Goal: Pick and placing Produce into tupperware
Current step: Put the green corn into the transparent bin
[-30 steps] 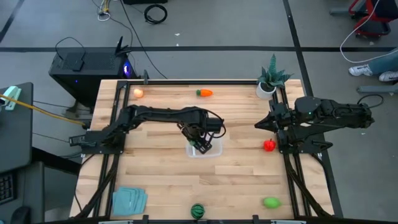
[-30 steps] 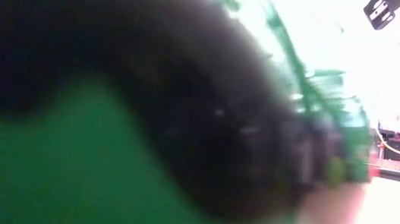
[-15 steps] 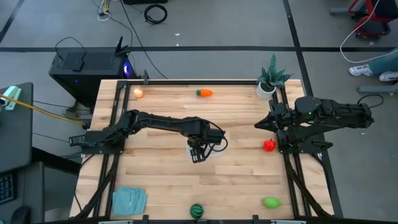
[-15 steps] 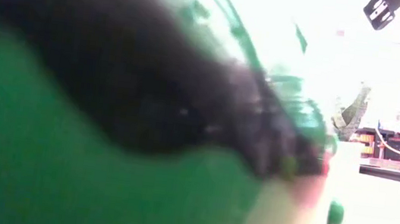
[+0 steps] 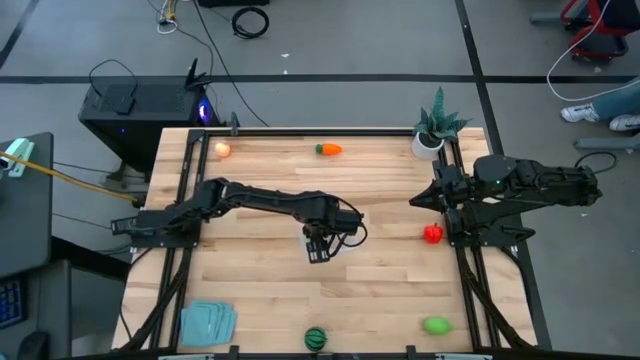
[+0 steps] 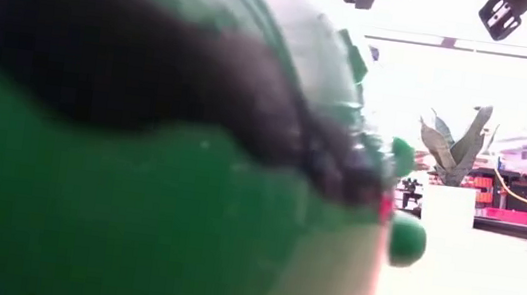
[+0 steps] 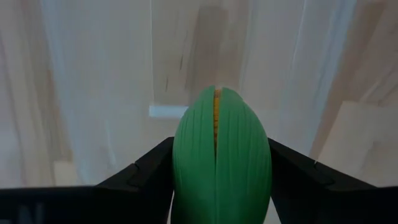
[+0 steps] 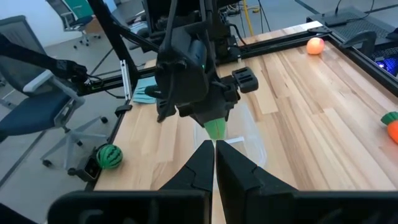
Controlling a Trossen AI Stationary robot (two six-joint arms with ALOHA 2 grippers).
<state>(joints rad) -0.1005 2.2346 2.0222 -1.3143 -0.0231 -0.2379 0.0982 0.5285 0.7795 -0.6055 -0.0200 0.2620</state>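
Your left gripper [image 5: 318, 247] at frame centre clenches a ribbed green toy pod [image 7: 221, 158] over the clear plastic tupperware [image 8: 245, 140], probably still empty. Farther out, five pieces wait; right gripper [image 8: 214, 163] pinched on nothing.

The left end effector [image 5: 318, 250] hung over the tupperware [image 5: 345, 238] at the middle of the worktop [image 5: 260, 290], gripping a ridged produce piece [image 7: 221, 158]. The carrot [image 5: 328, 149] lay at the far edge, with the potted plant [image 5: 434, 128] at the far right corner. The right end effector [image 5: 415, 203] waited at the right side.
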